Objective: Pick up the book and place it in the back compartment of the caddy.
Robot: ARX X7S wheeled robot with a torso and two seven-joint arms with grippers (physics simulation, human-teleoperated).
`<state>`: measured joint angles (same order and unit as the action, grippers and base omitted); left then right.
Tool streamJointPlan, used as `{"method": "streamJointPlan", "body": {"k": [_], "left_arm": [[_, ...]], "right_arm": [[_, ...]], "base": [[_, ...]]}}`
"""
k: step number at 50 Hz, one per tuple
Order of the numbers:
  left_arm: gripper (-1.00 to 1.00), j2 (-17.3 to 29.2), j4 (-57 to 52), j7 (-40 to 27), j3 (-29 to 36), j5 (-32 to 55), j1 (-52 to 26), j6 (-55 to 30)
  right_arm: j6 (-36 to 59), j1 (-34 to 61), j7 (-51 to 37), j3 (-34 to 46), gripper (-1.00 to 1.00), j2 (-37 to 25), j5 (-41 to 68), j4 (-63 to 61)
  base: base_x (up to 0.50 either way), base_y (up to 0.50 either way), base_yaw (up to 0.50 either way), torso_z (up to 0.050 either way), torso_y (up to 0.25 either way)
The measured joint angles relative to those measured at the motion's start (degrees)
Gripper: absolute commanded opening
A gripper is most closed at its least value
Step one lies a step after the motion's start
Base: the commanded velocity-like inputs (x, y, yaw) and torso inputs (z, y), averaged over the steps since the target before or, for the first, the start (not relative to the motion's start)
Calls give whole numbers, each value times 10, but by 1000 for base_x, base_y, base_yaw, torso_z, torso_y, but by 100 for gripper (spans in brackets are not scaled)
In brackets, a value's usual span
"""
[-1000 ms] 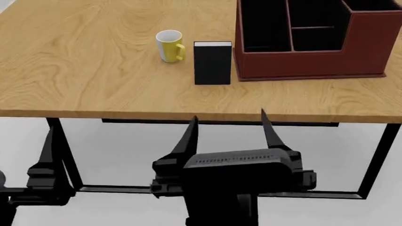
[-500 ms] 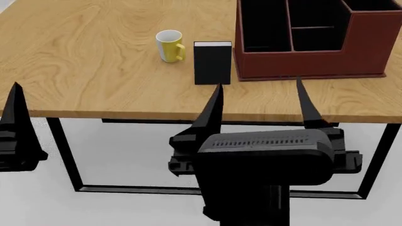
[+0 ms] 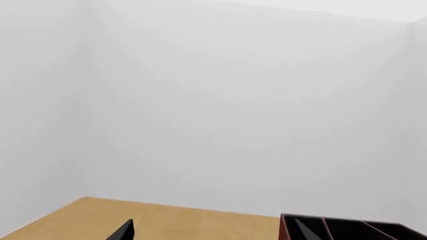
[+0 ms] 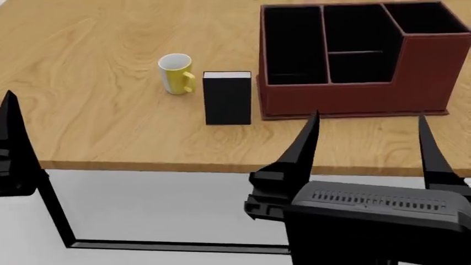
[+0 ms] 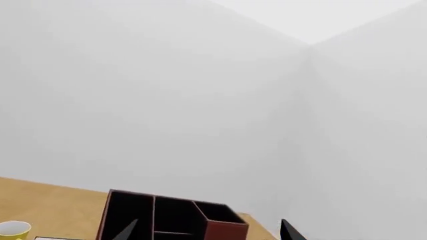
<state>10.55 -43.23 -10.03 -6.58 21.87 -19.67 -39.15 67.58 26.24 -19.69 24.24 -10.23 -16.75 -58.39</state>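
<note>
Room: plain white walls meeting in a corner, seen in both wrist views; pale floor under the desk. Nothing else in it.

Desk (image 4: 96,132): light wood-grain top on a black metal frame. Vs 1.0 s ago the head view has moved forward, closer to the desk; more of the top shows and less of the underframe.

Large dark maroon rectangular caddy (image 4: 346,99) w/ black interior stands on the desk's right part. Its back compartment (image 4: 353,30), middle column beyond the short cross divider, is empty.

Right gripper (image 4: 368,143): moved to the right in the head view, jaws spread wide, holding nothing. Left gripper (image 4: 11,138): both fingers show in its wrist view, spread wide and empty.

Small thick black hardback book (image 4: 226,99) w/ pale page edges: upright, unmoved, just beside the caddy's left wall, apart from both grippers. Yellow-and-white mug (image 4: 176,73) near its other side.

Judgement: approach stage only; right arm is the closer one to the book.
</note>
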Motion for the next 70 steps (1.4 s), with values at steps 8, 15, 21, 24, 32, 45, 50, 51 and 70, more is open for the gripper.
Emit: {"method": "streamJointPlan", "body": {"k": [8,15,21,24,32,45,50,51,70], "left_arm": [[100,4,0,-3,3,0,0,3],[100,7,0,-7,6,-3,2,9],[100,9,0,-10,8,-3,2,11],[100,11,-1,-11,8,-2,2,11],[100,14,-2,-14,11,0,2,11],[100,19,-5,-17,14,4,2,11],[100,20,-5,-19,13,6,2,13],[100,20,-5,-20,13,6,2,14],[100,19,-3,-34,9,9,3,23]], "right_arm": [[-1,-11,22,-10,100,10,-26,-7],[-8,-19,40,-17,100,19,-42,-8],[-10,-21,50,-18,100,24,-53,-8],[-11,-22,55,-18,100,27,-59,-9],[-13,-23,67,-19,100,33,-72,-9],[-18,-23,81,-20,100,41,-87,-8],[-11,-20,85,-12,100,42,-101,-9],[-10,-19,87,-10,100,42,-103,-9],[-24,-26,115,-10,100,57,-131,-9]], "base": [[464,-202,0,0,2],[465,-203,0,0,0],[465,-201,0,0,2],[464,-203,0,0,0],[467,-201,0,0,1],[468,-198,0,0,1],[500,-100,0,0,2],[500,-86,0,0,0],[500,-104,0,0,1]]}}
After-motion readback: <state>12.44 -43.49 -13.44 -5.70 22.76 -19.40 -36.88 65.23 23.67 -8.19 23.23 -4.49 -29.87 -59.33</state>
